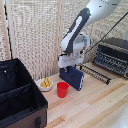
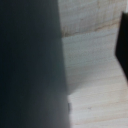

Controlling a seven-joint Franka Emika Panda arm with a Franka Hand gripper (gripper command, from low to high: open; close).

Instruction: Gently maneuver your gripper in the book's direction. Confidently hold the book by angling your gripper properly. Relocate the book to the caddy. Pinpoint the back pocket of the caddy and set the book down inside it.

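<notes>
In the exterior view my gripper (image 1: 70, 66) hangs from the white arm, right of the caddy. It is just starting to close on the top edge of the dark navy book (image 1: 74, 78), which is upright and tilted just behind the red cup. I cannot tell whether the book's lower edge touches the table. The black fabric caddy (image 1: 30, 111) stands open at the exterior view's left. A partition wall crosses it, and the pocket behind that wall (image 1: 14, 77) is dark inside. In the wrist view the book (image 2: 30, 60) is a dark blur filling half the picture, over pale wood.
A red cup (image 1: 62, 89) stands between the book and the caddy. A white bowl with yellow food (image 1: 45, 83) sits just behind it. A dark toaster oven (image 1: 114, 54) with a wire rack (image 1: 95, 73) in front stands at the exterior view's right. A reed screen backs the table.
</notes>
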